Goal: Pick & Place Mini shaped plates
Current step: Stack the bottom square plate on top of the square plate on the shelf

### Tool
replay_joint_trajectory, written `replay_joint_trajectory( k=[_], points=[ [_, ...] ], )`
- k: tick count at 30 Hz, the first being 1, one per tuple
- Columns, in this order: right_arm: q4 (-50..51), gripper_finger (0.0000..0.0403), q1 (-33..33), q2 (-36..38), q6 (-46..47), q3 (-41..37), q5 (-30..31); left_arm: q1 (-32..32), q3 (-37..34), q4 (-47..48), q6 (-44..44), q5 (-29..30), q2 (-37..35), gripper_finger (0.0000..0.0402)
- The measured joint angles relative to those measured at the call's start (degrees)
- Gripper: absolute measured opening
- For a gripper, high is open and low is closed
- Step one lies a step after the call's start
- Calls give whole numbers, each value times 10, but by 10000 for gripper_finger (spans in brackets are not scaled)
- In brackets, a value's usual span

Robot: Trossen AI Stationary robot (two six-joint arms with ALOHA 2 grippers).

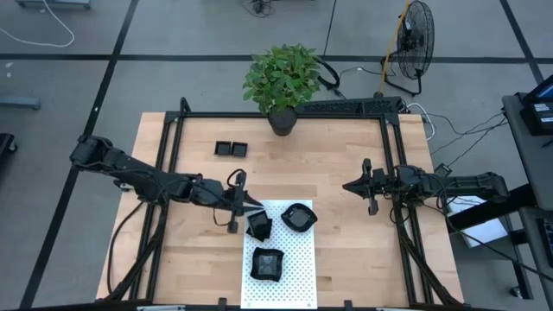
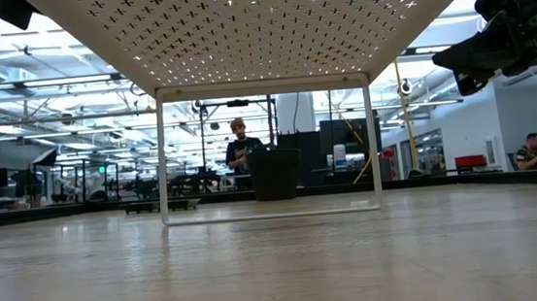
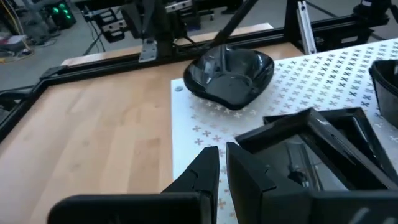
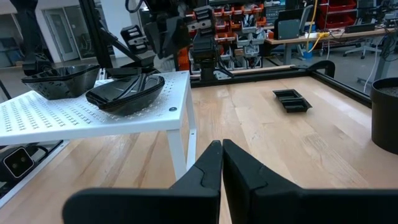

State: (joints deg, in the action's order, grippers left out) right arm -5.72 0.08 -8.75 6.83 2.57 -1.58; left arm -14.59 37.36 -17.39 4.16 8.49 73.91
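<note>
Closest to the left wrist camera, the left gripper is shut, empty, just beside the raised rim of a square plate, tilted over the white perforated stand. Rounded plate and another square plate sit on it — light, stiff, glossy, probably slippery; rims are the place to grip. Rightward, the right gripper hovers clenched, empty.
</note>
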Motion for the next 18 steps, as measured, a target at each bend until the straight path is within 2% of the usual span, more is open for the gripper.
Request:
replay_joint_trajectory(
  k=[11,18],
  points=[
    [0,0,0,0,0,0,0,0,0,0,0,-4,0,37],
    [0,0,0,0,0,0,0,0,0,-9,4,-55,0,37]
  ],
)
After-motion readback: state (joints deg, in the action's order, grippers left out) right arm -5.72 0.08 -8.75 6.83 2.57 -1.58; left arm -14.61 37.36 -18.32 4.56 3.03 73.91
